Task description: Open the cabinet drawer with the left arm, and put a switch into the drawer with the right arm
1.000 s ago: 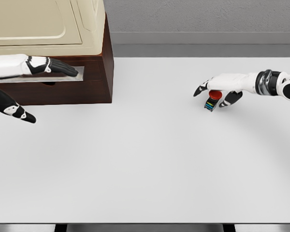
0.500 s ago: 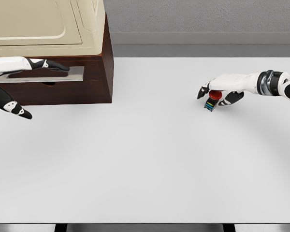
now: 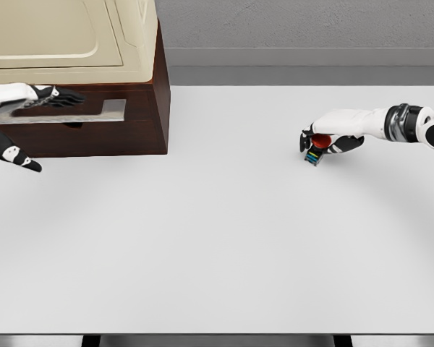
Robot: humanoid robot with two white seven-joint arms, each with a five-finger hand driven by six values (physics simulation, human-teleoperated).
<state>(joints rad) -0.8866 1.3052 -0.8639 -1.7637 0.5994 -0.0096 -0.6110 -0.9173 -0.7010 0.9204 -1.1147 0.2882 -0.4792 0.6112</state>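
While the white bench [image 3: 217, 246] is filling most of the frame, the cabinet [image 3: 141, 108] is sitting in the upper left corner — a dark brown wooden body with a cream-coloured block resting on top of it. Across its front face a flat grey drawer handle [image 3: 94, 110] is running horizontally, and the drawer is looking flush with the cabinet front, not pulled out.

At the left edge of the frame the left robot hand [image 3: 40, 97] is reaching in, its dark fingers [image 3: 66, 97] lying extended and roughly level over the left part of the handle; whether they are actually hooking it or only resting on it cannot be told, and they are not curling around anything visible. Below that, at the far left, a black-and-white thumb [image 3: 18, 155] is pointing down and to the right, hanging in front of the cabinet's lower face.

Over at the right centre of the frame the right robot hand [image 3: 325, 141] is coming in from the right edge on its white forearm. Its fingers are closing around the switch [image 3: 316, 150] — a small dark box with a red button on top and coloured stripes on its side. That switch is sitting low, at or just above the bench surface, well apart from the cabinet.
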